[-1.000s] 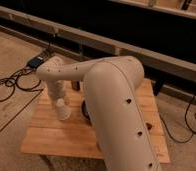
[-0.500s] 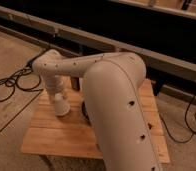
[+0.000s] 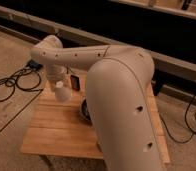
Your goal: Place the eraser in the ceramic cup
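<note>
My white arm fills the middle of the camera view and hides much of the wooden table [image 3: 56,135]. Its end with the gripper [image 3: 61,93] hangs over the table's far left part, pointing down. A small dark brown upright thing [image 3: 75,82], apparently the ceramic cup, stands just right of the gripper near the far edge. The rim of the wide black bowl [image 3: 85,111] shows beside the arm, mostly hidden. The eraser is not visible.
Black cables [image 3: 11,85] lie on the floor to the left, with a small dark box [image 3: 33,64] by the table's far left corner. A long ledge and dark wall [image 3: 141,30] run behind. More cables [image 3: 193,120] lie at right.
The elbow and the gripper end have risen and moved a little toward the table's far edge over the last second.
</note>
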